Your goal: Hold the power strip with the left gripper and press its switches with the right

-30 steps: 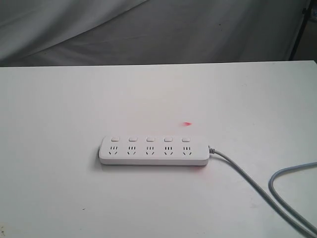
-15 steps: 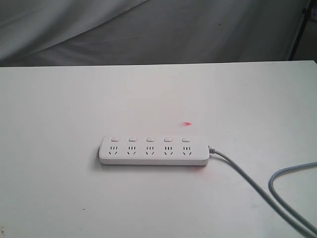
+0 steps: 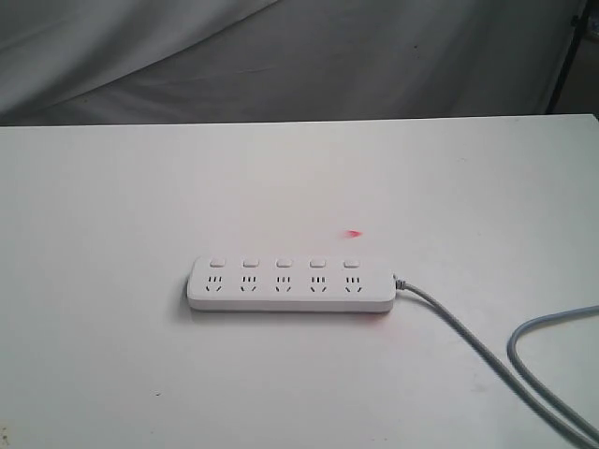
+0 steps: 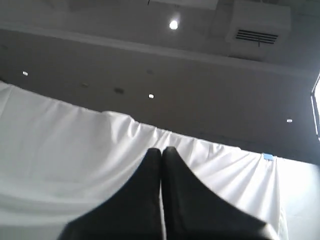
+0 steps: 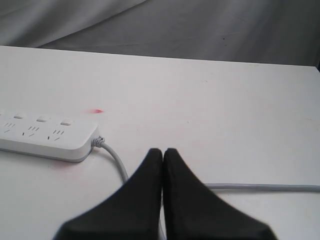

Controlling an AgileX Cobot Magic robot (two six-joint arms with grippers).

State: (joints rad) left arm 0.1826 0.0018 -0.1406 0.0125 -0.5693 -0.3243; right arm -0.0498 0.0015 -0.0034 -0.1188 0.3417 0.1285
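Note:
The white power strip (image 3: 290, 284) lies flat in the middle of the white table, its five square switches (image 3: 284, 264) in a row along the far side. Its grey cable (image 3: 468, 341) runs off toward the right front. No arm shows in the exterior view. In the left wrist view my left gripper (image 4: 161, 150) is shut with nothing in it and faces a white cloth and the ceiling, away from the strip. In the right wrist view my right gripper (image 5: 163, 151) is shut and empty, hanging over the cable (image 5: 116, 160), with the strip's cable end (image 5: 50, 137) off to one side.
A small red light spot (image 3: 353, 234) lies on the table just behind the strip. Grey-white cloth (image 3: 281, 56) hangs behind the table's far edge. A dark stand leg (image 3: 566, 56) rises at the back right. The cable loops near the right edge (image 3: 552, 323).

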